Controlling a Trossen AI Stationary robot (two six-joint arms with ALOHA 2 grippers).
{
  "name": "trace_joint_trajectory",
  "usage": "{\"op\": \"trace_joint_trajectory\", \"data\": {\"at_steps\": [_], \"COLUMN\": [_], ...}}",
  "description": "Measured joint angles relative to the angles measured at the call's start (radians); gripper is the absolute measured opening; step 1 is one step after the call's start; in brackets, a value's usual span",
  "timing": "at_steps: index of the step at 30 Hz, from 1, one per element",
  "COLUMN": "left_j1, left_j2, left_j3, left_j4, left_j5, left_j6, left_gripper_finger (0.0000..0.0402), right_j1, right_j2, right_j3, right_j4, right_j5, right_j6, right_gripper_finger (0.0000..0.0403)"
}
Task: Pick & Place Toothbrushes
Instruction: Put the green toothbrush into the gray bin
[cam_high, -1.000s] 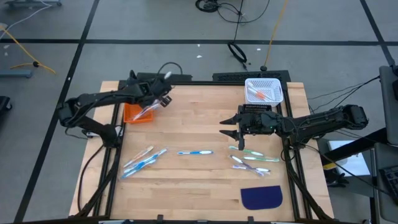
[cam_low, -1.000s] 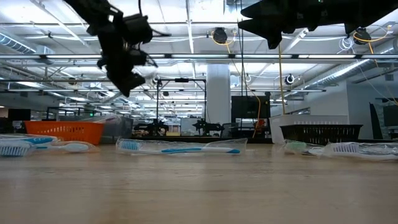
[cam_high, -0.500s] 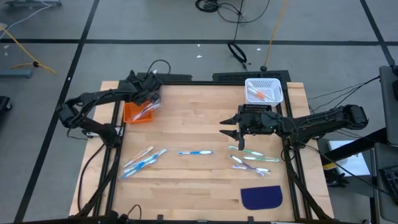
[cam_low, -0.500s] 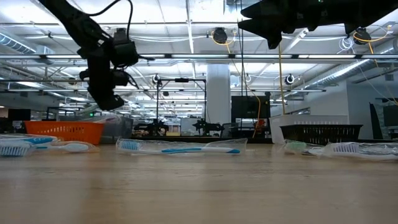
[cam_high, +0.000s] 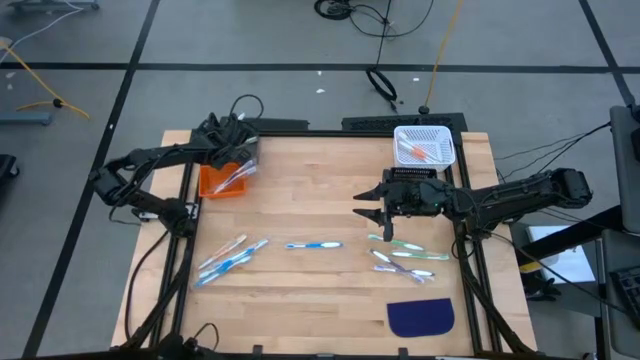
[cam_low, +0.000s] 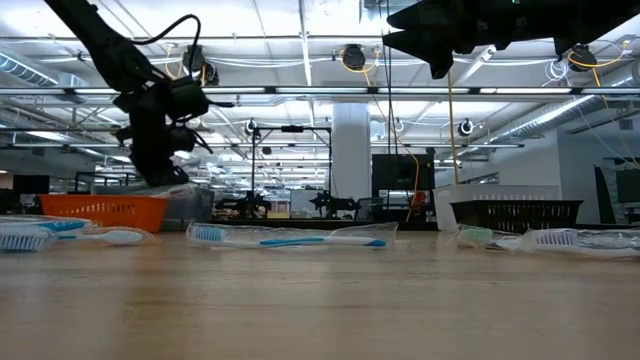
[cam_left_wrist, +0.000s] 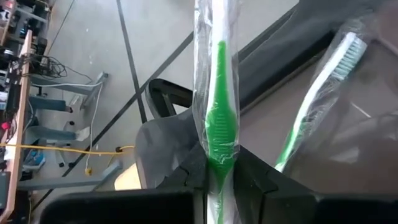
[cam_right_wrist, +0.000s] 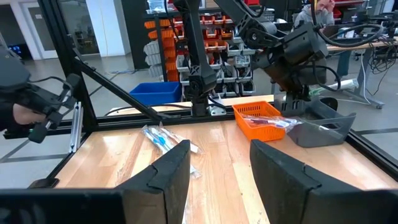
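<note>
- Toothbrushes all over the table: a wrapped blue bunch (cam_high: 228, 257) sits down around 8 o'clock from table center in the high view, with one single blue brush (cam_high: 313, 245) just right of it near the middle.
- Another cluster of pale green ones (cam_high: 405, 256) lies at about 4 o'clock, just below the right gripper.
- Left gripper (cam_high: 238, 152) is over at 10 o'clock, right above the dark grey bin behind the orange one, and its jaws are pinched together on a green wrapped toothbrush (cam_left_wrist: 217, 124). The left wrist view shows the handle sandwiched between the two dark fingers (cam_left_wrist: 180, 180), still in its clear sleeve.
- A second green brush (cam_left_wrist: 314, 102) in plastic shows just beside it in that same wrist view, leaning at an angle.
- Right gripper (cam_high: 368, 205) hangs just right of center, roughly 2 o'clock, jaws standing well apart with nothing between them. The right wrist view looks straight out between its fingers (cam_right_wrist: 163, 174) across the wood.
- White basket (cam_high: 424, 145) sits at the far edge at 1 o'clock, with a couple of orange-ish brushes (cam_high: 417, 151) lying inside it.
- Dark blue half-round mat (cam_high: 420, 317) lies at 5 o'clock near the front edge, well apart from everything else.
- From the low view the single blue brush (cam_low: 290, 236) lies flat on the table, and the orange bin (cam_low: 105, 210) sits off to 9 o'clock under the left arm.
</note>
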Motion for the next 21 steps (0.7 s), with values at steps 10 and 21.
{"op": "trace_joint_trajectory", "data": {"at_steps": [10,21], "left_j1": [0.017,0.017], "left_j2": [0.000,0.000], "left_j3": [-0.005,-0.005], "left_j4": [-0.026,-0.064], "left_j5": [0.025,0.030], "left_j6": [-0.022,-0.016], "left_gripper_finger": [0.0064,0.0108], "right_j1": [0.000,0.000], "right_j2": [0.000,0.000], "right_j3": [0.000,0.000], "right_j4": [0.000,0.000], "right_j5": [0.000,0.000], "right_j6": [-0.003,-0.003], "right_gripper_finger": [0.0155,0.0155]}}
